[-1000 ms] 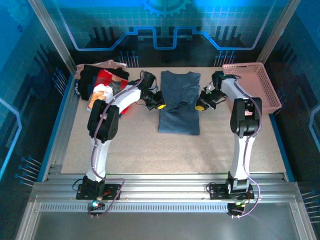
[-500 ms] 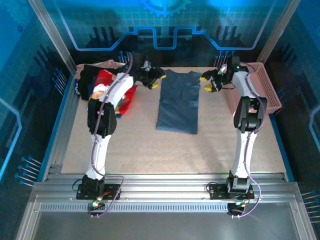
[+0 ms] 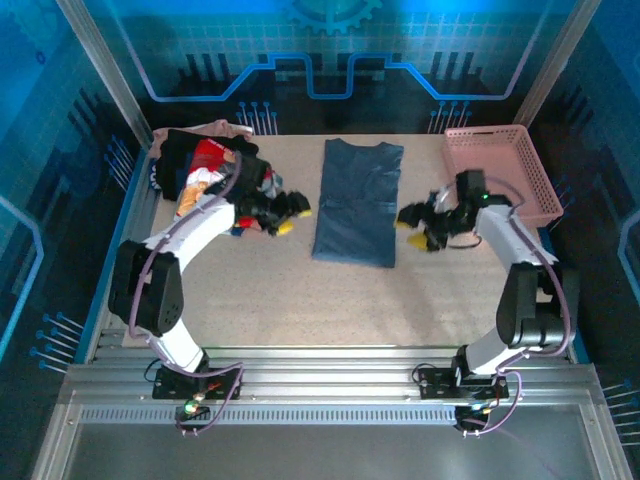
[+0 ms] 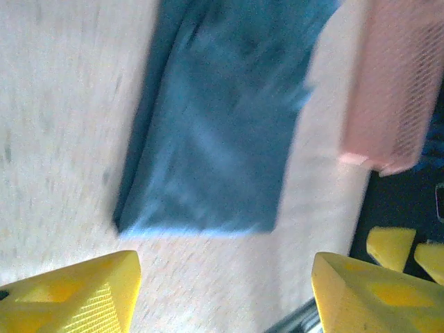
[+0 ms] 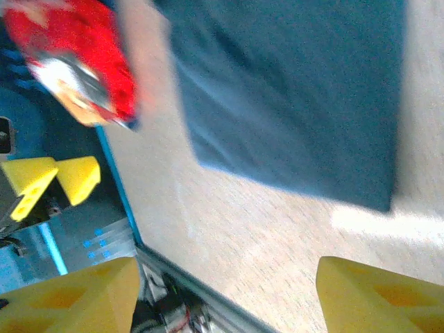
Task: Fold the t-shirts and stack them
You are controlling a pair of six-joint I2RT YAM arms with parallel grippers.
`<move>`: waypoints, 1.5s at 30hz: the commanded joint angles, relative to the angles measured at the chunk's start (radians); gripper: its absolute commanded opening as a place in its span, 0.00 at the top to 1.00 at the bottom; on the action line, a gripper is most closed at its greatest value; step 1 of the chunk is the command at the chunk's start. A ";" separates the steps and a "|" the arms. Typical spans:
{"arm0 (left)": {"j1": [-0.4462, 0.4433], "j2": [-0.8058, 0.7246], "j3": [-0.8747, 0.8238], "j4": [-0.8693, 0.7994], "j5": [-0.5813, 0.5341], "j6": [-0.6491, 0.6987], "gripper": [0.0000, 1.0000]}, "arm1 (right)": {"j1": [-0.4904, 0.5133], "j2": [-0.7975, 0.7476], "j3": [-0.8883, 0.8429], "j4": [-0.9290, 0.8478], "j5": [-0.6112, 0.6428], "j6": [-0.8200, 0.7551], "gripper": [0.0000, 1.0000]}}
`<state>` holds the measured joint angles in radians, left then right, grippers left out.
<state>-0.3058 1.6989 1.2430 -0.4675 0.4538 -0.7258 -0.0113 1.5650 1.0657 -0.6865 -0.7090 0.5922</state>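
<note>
**Task item.** The slate-blue t-shirt lies flat at table centre, reaching toward 12 o'clock. It is folded to a narrow strip with its collar at the far end. The remaining t-shirts, with the red one uppermost, sit heaped in the 10 o'clock corner. The pink basket stands at 2 o'clock.

**Grippers.** The left gripper hangs at the strip's 9 o'clock, clear of the cloth. Its wrist view shows the yellow fingers spread wide with nothing between them. The right gripper is at the strip's 3 o'clock, likewise apart from the shirt, jaws parted and empty.

**Step in hand.** By appearance the lengthwise folds are done and the crosswise fold is not.

**Next move.** Each gripper should drop to one corner of the same short edge, probably the hem at 6 o'clock. Each should pinch every layer, and the two should carry the edge over evenly toward 12. Both wrist views are blurred, so whether the layers lie flush cannot be confirmed.
</note>
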 commanded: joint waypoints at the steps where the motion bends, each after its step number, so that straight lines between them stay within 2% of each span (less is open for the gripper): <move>1: -0.065 0.051 -0.110 0.160 0.064 -0.042 0.34 | 0.026 0.019 -0.129 0.146 -0.024 -0.002 0.31; 6: -0.115 0.165 -0.069 0.170 0.034 -0.067 0.35 | 0.056 0.101 -0.172 0.200 -0.019 0.018 0.33; 12: -0.125 0.247 -0.033 0.156 -0.014 -0.102 0.37 | 0.068 0.190 -0.155 0.204 0.006 0.027 0.35; 18: -0.134 0.287 -0.030 0.225 -0.041 -0.154 0.41 | 0.085 0.266 -0.132 0.255 0.024 0.067 0.44; 19: -0.139 0.298 -0.020 0.235 -0.043 -0.160 0.43 | 0.085 0.280 -0.124 0.263 0.025 0.076 0.48; 20: -0.142 0.309 -0.008 0.242 -0.045 -0.166 0.47 | 0.085 0.296 -0.113 0.273 0.021 0.084 0.55; 23: -0.151 0.326 0.032 0.221 -0.096 -0.169 0.70 | 0.093 0.320 -0.071 0.265 0.031 0.089 0.75; 28: -0.159 0.323 0.095 0.144 -0.141 -0.129 0.90 | 0.091 0.315 -0.019 0.190 0.054 0.058 0.99; 31: -0.161 0.266 0.070 0.111 -0.171 -0.103 1.00 | 0.091 0.276 -0.014 0.138 0.060 0.036 1.00; 38: -0.182 0.022 -0.121 0.072 -0.200 -0.107 1.00 | 0.083 0.058 -0.093 -0.029 0.067 -0.020 1.00; 45: -0.301 -0.240 -0.318 0.069 -0.203 -0.261 1.00 | 0.093 -0.286 -0.218 -0.236 0.035 -0.018 1.00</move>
<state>-0.5671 1.5368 0.9939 -0.3576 0.2749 -0.8948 0.0704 1.3788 0.9070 -0.7513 -0.6502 0.5880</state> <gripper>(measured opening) 0.057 0.064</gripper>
